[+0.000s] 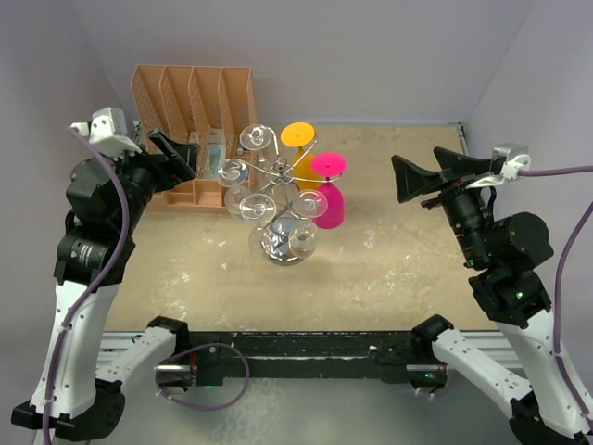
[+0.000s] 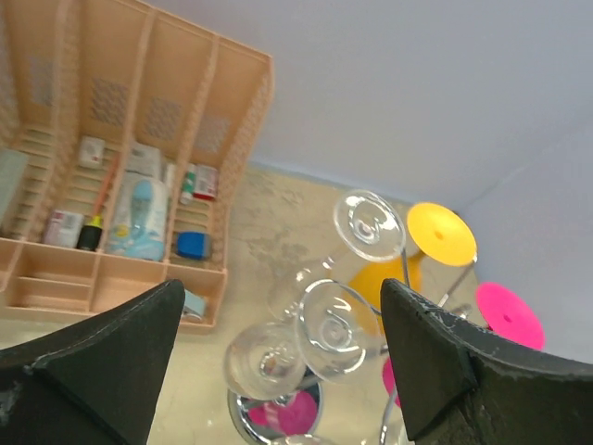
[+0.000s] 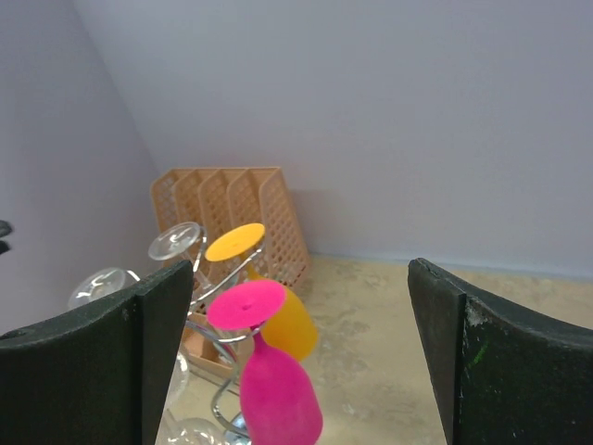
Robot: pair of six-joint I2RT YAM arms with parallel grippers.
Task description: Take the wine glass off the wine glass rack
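The wine glass rack, a silver wire stand on a round chrome base, holds several upside-down glasses. Clear ones hang on its left side, a pink wine glass and a yellow one on its right. My left gripper hovers open just left of the rack. In the left wrist view a clear glass foot lies ahead between the fingers, untouched. My right gripper is open well to the right of the rack, facing the pink glass and yellow glass.
An orange slotted file organizer with small items stands at the back left, right behind my left gripper. Lilac walls close the back and both sides. The sandy tabletop stretches between the rack and my right arm.
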